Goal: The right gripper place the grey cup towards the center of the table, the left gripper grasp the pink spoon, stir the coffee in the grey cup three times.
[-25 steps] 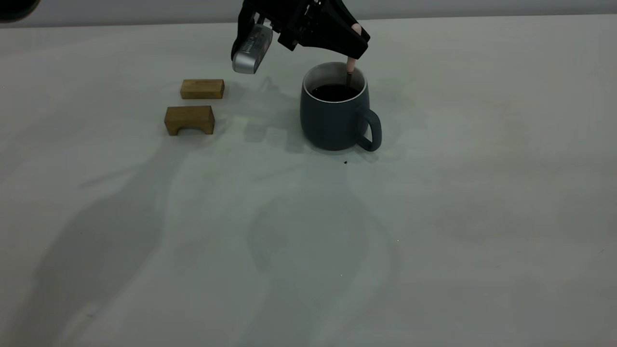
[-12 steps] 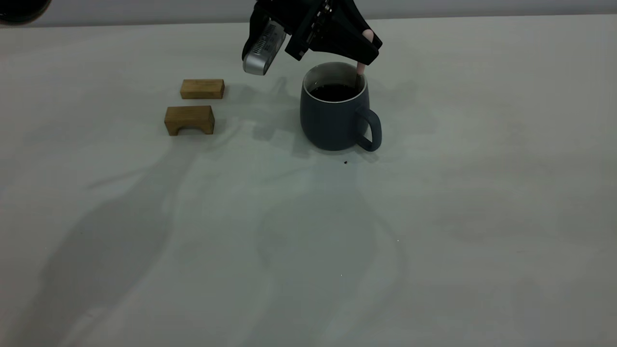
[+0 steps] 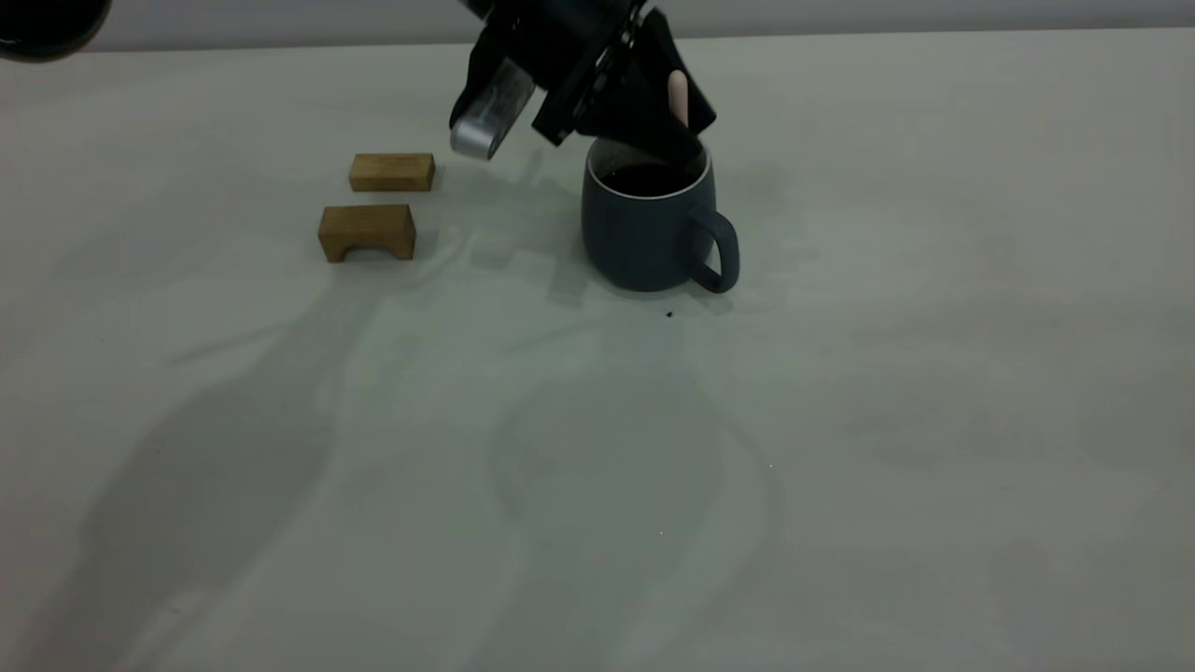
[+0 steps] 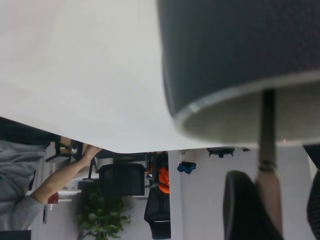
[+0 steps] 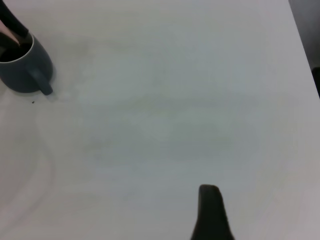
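Spreading across nearly the whole exterior view, the table [image 3: 840, 420] is what we see first, pale and matte w/ soft shadows on it. Next in size we have the left gripper [image 3: 686, 140], black, reaching down from the far edge w/ a silver cylindrical part at its side; its tip sits right over the far rim of the grey cup [image 3: 649, 229]. The cup stands upright near the table's middle, a bit toward the far side, handle turned to the right arm's side and toward the camera. We see the coffee [image 3: 644, 177] as a dark surface inside the white rim. Two tan wooden blocks [image 3: 369, 231] lie well apart from the cup on the left arm's side, one behind the other; the nearer one has a notch underneath.

The jaws of the left gripper are opening around the pink spoon [image 3: 679, 98]: its pale handle sticks up between them, roughly upright, and in the left wrist view the grey metal neck [image 4: 267, 125] drops past the rim into the cup. The bowl is hidden from us.

Right gripper [image 5: 210, 210]: only one dark finger shows in its own wrist view, well apart from the cup; its jaws stand open. A tiny dark speck [image 3: 669, 315] lies just in front of the cup.
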`<control>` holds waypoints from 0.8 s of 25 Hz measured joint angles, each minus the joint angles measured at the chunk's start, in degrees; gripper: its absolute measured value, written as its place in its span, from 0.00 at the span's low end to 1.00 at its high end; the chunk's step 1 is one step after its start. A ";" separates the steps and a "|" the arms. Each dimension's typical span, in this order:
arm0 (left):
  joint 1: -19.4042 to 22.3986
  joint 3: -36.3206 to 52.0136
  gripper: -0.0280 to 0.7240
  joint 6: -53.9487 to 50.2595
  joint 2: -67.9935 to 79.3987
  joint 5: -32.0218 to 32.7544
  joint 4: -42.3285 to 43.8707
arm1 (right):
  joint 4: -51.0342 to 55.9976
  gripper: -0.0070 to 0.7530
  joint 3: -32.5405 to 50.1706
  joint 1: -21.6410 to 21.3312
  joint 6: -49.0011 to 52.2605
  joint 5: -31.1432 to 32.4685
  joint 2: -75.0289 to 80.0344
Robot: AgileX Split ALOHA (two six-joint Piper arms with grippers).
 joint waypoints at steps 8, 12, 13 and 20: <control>0.22 -11.54 0.61 0.00 -1.85 0.00 2.51 | 0.00 0.78 0.00 0.00 0.00 0.00 0.00; 0.22 -16.60 0.61 0.47 -2.93 0.00 3.17 | 0.00 0.78 0.00 0.00 0.00 0.00 0.00; 0.22 -17.23 0.61 1.38 -3.20 0.00 4.04 | 0.00 0.78 0.00 0.00 0.00 0.00 0.00; 0.04 -17.86 0.61 34.21 -6.62 0.00 20.21 | 0.00 0.78 0.00 0.00 0.00 0.00 0.00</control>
